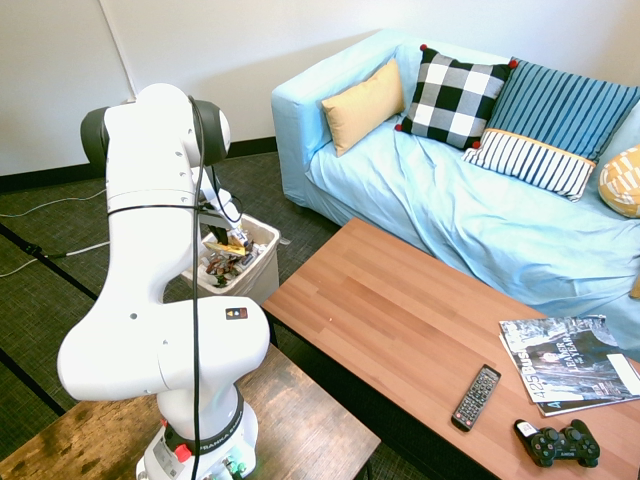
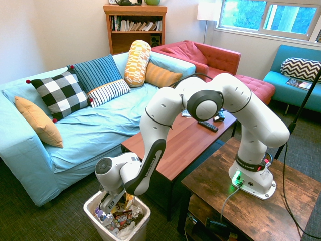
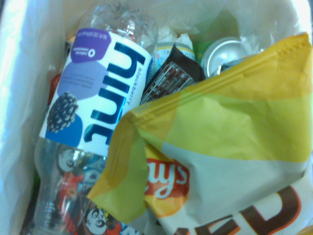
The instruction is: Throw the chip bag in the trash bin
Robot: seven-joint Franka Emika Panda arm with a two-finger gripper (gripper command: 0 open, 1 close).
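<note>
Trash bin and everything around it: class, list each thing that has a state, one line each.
trash bin: upright, holding trash
chip bag: crumpled, over the trash inside the bin
gripper: lowered into the bin's mouth, jaws shut
water bottle: lying in the bin, looks empty
remote control: flat on the coffee table

A crinkled, glossy yellow foil chip bag (image 3: 215, 147) lies over a clear plastic bottle (image 3: 93, 117) with a smooth printed label and a shiny metal can (image 3: 222, 54), inside the smooth white plastic trash bin (image 2: 143, 223). The robot arm (image 1: 150, 210) above wears a glossy white plastic shell with matt black joints. The coffee table (image 1: 400, 320) shows smooth, satin reddish wood planks, beside a sofa (image 1: 470, 210) draped in soft, wrinkled pale-blue cloth and a floor (image 1: 40, 290) of rough dark carpet.
</note>
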